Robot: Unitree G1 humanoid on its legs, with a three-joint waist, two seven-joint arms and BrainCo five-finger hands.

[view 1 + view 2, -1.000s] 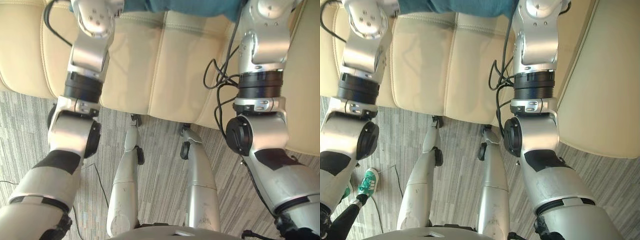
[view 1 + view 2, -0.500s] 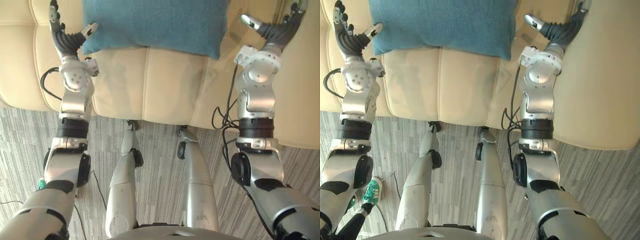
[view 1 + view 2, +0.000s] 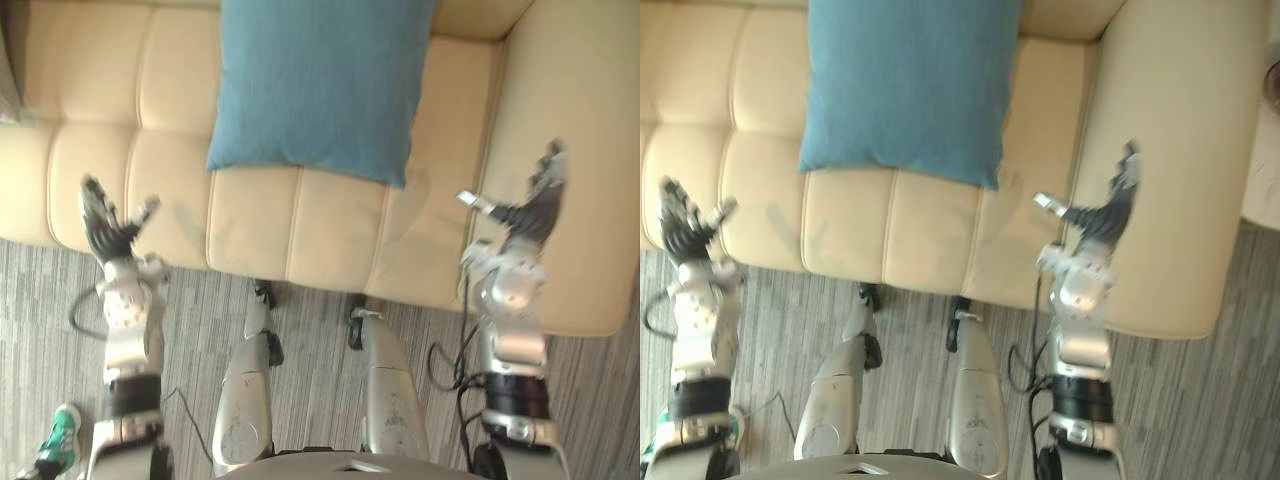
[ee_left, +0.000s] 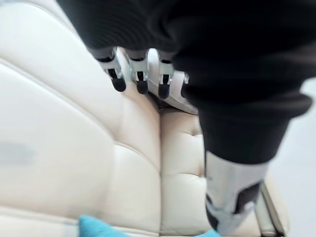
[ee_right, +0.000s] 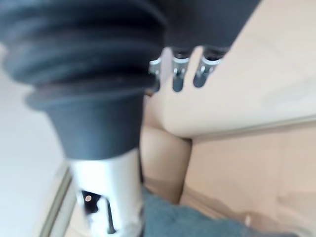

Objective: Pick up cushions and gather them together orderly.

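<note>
Plainly, the fingers point(image 4: 117, 81) of the left hand point(image 3: 108, 232) are straight and spread with nothing in them, and the fingers point(image 5: 177, 74) of the right hand point(image 3: 522, 215) are likewise extended and empty. The left hand hangs over the front edge of the sofa point(image 3: 100, 100) seat, toward its left part. The right hand is by the seat's front right corner, close to the inner face of the armrest point(image 3: 575, 150). Between them and farther in, the blue cushion point(image 3: 320, 85) lies on the seat and runs up toward the backrest, its lower edge short of the seat's front edge and nearer the armrest than the left end. Neither hand touches it. The step in hand looks like the two-handed retreat from it after setting it down. To do that well, both hands should draw back together, one from each side edge. The fingers should stay open and clear of the cover so the cushion neither shifts nor twists.
</note>
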